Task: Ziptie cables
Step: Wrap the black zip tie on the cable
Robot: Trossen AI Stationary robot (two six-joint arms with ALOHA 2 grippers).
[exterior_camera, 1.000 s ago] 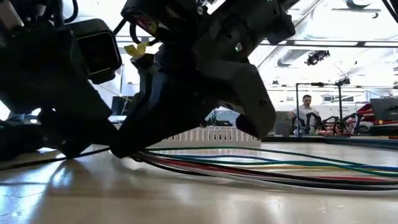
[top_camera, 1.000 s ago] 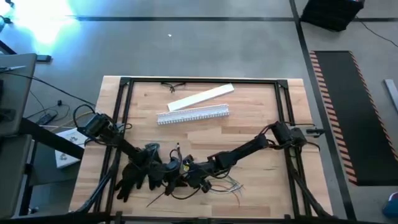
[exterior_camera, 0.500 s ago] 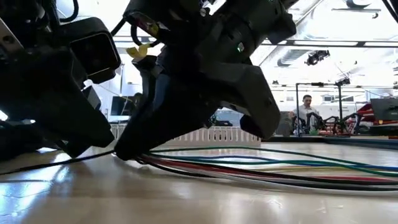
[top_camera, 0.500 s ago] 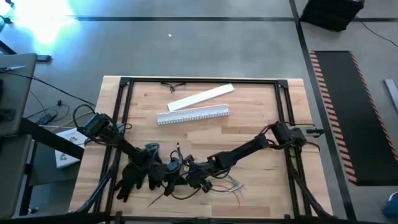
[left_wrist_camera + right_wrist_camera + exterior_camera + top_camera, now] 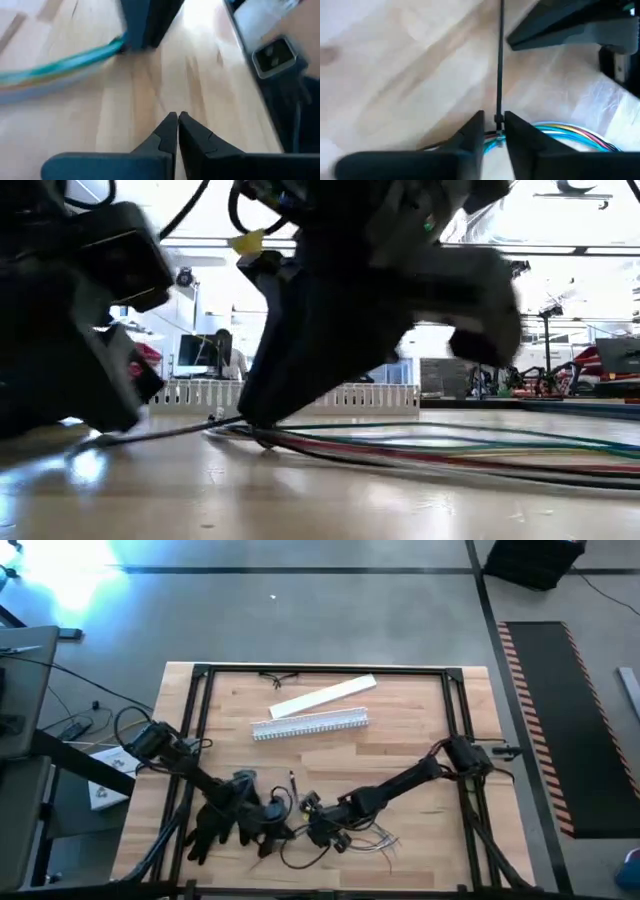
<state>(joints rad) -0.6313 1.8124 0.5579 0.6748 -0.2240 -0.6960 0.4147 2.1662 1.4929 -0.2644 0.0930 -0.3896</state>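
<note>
The cables (image 5: 375, 838) are a bundle of thin coloured wires lying on the table near its near edge; they also show in the low view (image 5: 430, 450). A black ziptie (image 5: 500, 55) sits around the bundle, and its long tail lies on the wood (image 5: 150, 433). My right gripper (image 5: 493, 122) is shut on the bundle at the ziptie (image 5: 320, 830). Just to its left, my left gripper (image 5: 177, 117) is shut with nothing between its fingers (image 5: 268, 828); the teal cable ends (image 5: 60, 65) lie ahead of it. My right gripper pinches the cable bundle between its two fingers at the spot where the ziptie's head (image 5: 497, 119) sits. The fingers come down at a slant from the table's right side and lie across the bundle. The cables (image 5: 570, 132) rest on the table, and the tail runs away from the fingers.
A long white slotted channel (image 5: 310, 725) and a flat white strip (image 5: 322, 697) lie toward the far edge. A black frame (image 5: 200, 675) rims the table. Bare wood lies between the channel and the arms. A person stands in the room beyond (image 5: 232, 358).
My right gripper has gone toward the table's right and near edges, staying low on the wood and taking the tied part of the cables along. My left gripper has stayed near its place, so the two grippers now stand farther apart.
</note>
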